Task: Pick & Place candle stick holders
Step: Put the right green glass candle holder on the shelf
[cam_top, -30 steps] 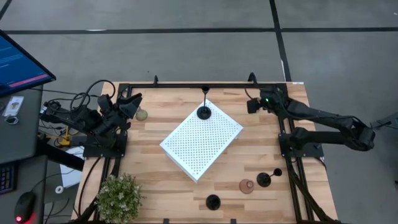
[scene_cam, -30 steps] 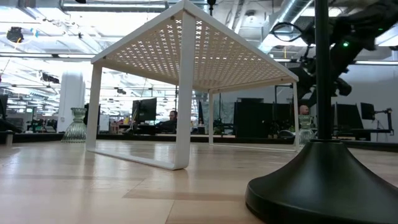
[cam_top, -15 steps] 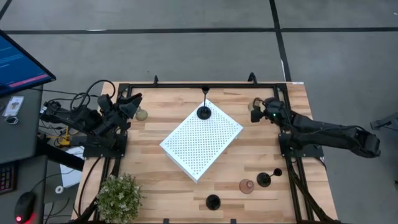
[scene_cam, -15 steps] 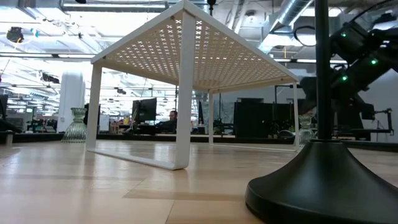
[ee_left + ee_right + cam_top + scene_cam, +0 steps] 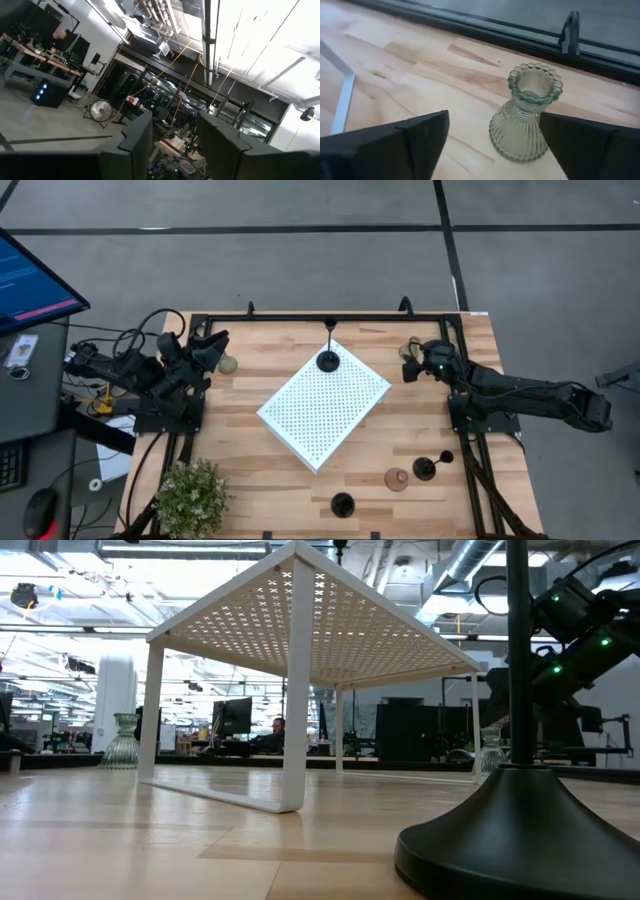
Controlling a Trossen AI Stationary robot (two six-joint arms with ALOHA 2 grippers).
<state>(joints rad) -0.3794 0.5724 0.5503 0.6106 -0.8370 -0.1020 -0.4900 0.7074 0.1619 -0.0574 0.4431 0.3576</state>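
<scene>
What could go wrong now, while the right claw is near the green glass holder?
The right claw is open, and the ribbed green holder stands free ahead of its fingers. If one finger touches it first, the holder may tip or slide toward the table's black edge rail just behind it. A grip on the narrow neck might also slip.

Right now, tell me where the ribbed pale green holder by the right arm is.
The pale green holder stands upright on the table's far right, just ahead of the open right gripper, right of the white perforated board.

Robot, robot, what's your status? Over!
Right end effector open, lined up on green glass holder, not gripping. Left end effector parked at the table's left edge, open, empty. Nothing in the way.
</scene>
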